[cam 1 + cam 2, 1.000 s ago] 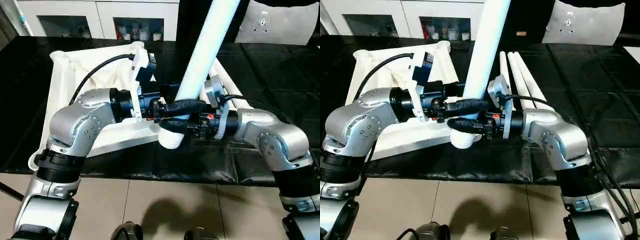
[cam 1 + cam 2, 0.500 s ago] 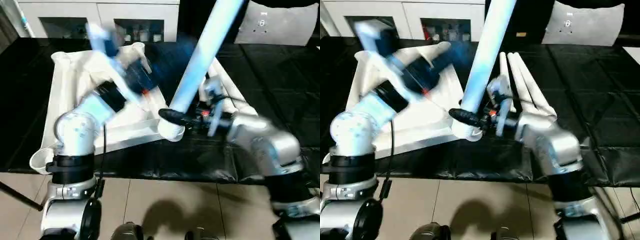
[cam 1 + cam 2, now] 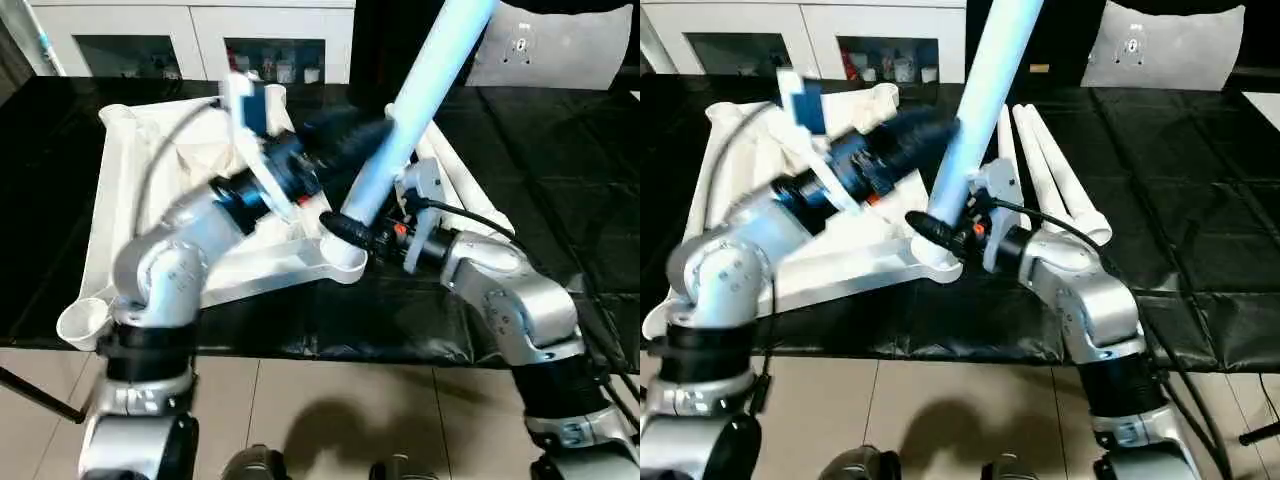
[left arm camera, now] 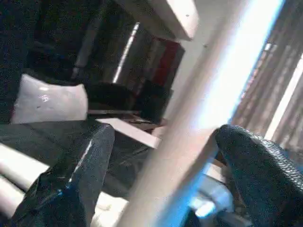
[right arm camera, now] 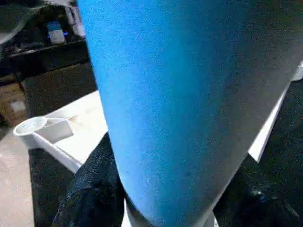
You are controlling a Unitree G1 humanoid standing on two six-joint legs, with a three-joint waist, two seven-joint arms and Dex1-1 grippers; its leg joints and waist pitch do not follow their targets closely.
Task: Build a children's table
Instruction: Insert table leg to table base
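The tabletop (image 3: 130, 200) lies underside up on the black surface (image 3: 560, 150). One leg (image 3: 410, 130) stands tilted in its near corner socket (image 3: 342, 262), the right gripper (image 3: 350, 232) clamping its base; the left gripper (image 3: 350, 140) gapes wide around it higher up, not gripping. Three legs (image 3: 1055, 175) wait beside the tabletop, so most assembly remains.

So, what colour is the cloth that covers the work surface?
Black cloth, best seen in the right eye view.

Even indoor light; left arm (image 3: 200, 215) motion-blurred; leg (image 3: 420, 90) tinted blue; wrist views dim, soft.
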